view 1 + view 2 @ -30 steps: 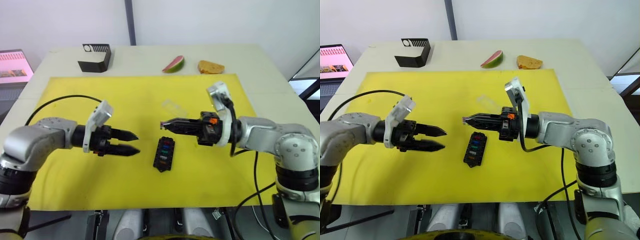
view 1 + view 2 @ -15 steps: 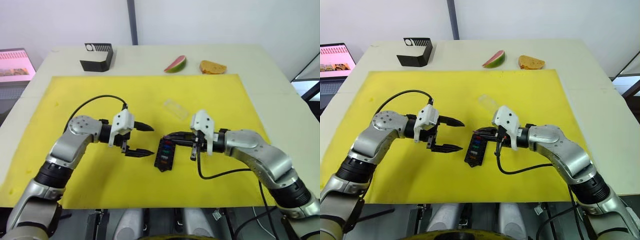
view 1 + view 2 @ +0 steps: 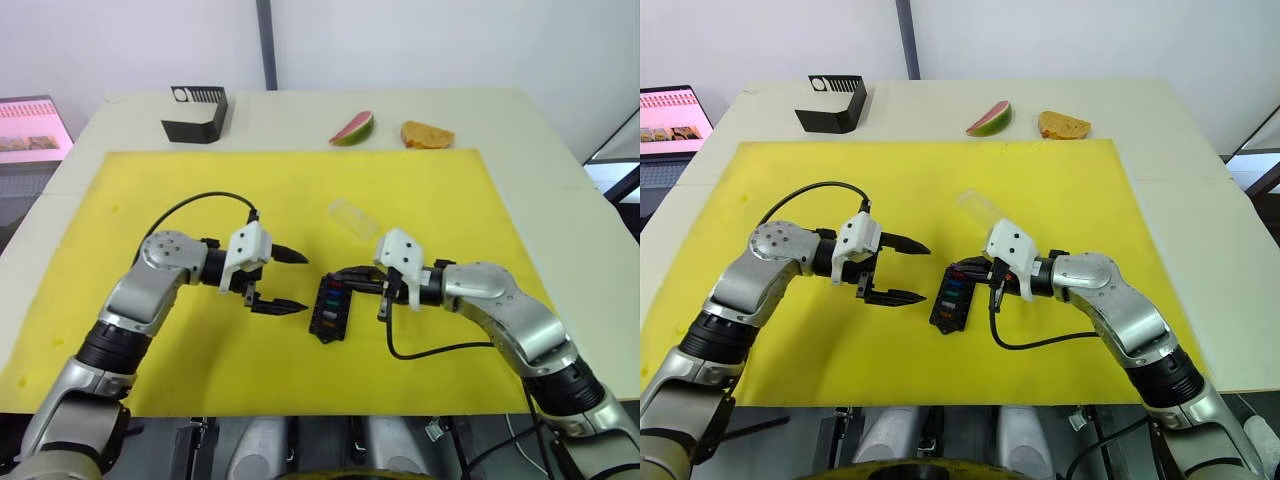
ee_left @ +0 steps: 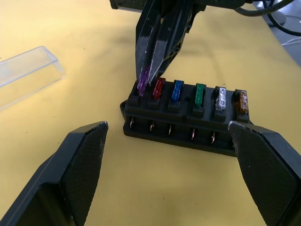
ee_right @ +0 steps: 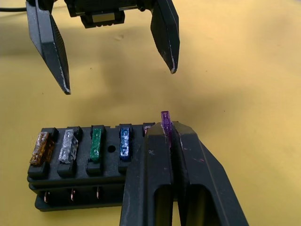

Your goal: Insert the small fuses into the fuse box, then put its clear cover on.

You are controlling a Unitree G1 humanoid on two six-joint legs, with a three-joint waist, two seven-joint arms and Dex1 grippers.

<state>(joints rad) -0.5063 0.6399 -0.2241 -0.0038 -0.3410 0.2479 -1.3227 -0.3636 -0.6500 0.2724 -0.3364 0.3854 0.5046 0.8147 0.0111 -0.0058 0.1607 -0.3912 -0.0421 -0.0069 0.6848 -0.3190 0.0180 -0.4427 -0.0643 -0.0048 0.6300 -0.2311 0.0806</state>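
The right end effector [image 4: 151, 70], pinching the tiny purple plastic fuse [image 4: 144, 76] over the end slot of the small black rectangular fuse box [image 4: 188, 117], may jam it if tilted, while the left end effector [image 3: 283, 280] waits spread.

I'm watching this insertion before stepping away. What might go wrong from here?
1. The purple fuse, pinched in the right hand, sits at the end slot of the fuse box; a tilt may jam it.
2. The open left hand isn't bracing the box, which could slide.
3. The clear cover lies nearby and may get knocked.
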